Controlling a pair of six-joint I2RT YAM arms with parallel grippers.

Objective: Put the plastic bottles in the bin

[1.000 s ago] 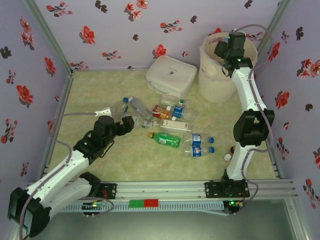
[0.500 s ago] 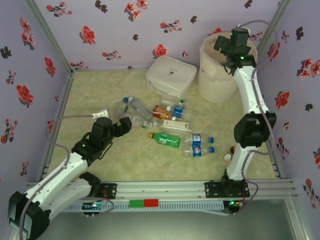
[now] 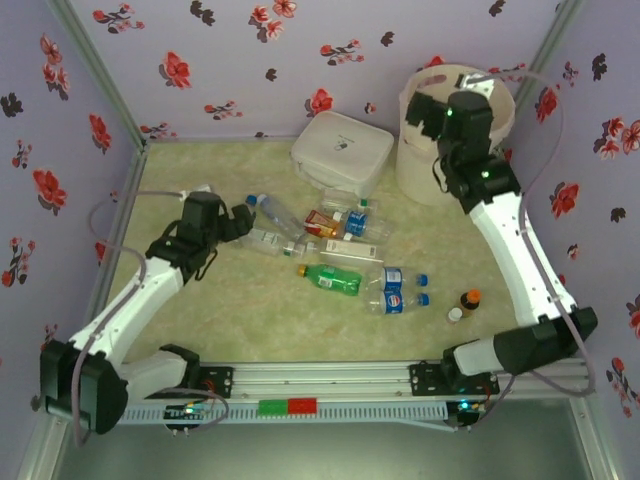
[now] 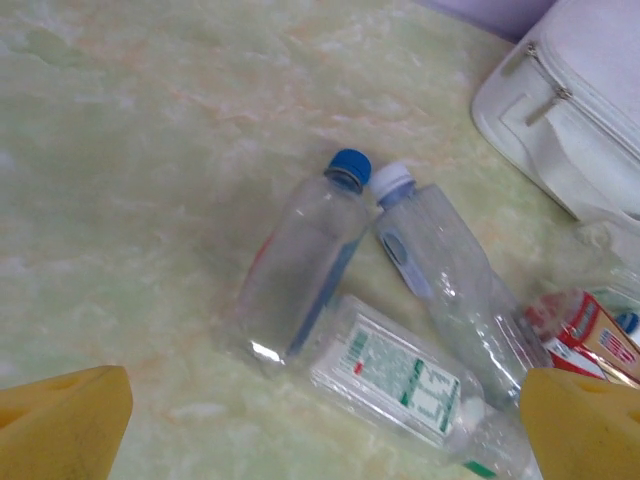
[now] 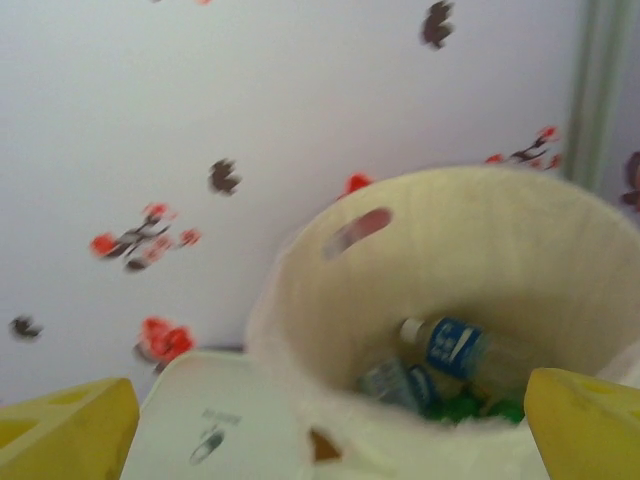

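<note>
**Flowered walls, marbled table: both grippers wide, bottles split between table and bin**

Lilac walls printed with red and dark flowers close in a pale green marbled table (image 3: 260,320); you have the bin (image 3: 425,170) upright at the far right corner, with the flat white case (image 3: 342,150) just beside it on its left. Your right gripper (image 3: 420,110) hangs at the bin's near-left rim; in its wrist view the yellow fingers (image 5: 70,430) stand wide apart with nothing between them; you look down into the bin, where a blue-labelled bottle (image 5: 452,345) with a white cap lies among others, green plastic beside it. Your left gripper (image 3: 243,220) is low over the table at the left end of the loose bottles, jaws wide and empty. Just ahead of it lie a clear blue-capped bottle (image 4: 300,270) and a white-capped bottle (image 4: 440,270), caps close together; a flattened green-labelled bottle (image 4: 400,375) touches their lower ends; a red-labelled bottle (image 4: 575,325) sits at the right edge. Towards the arms' bases a green bottle (image 3: 333,280) lies on its side; two blue-and-red-labelled bottles (image 3: 392,278) lie just right of it; a tiny brown bottle (image 3: 468,300) stands apart, further right.
</note>
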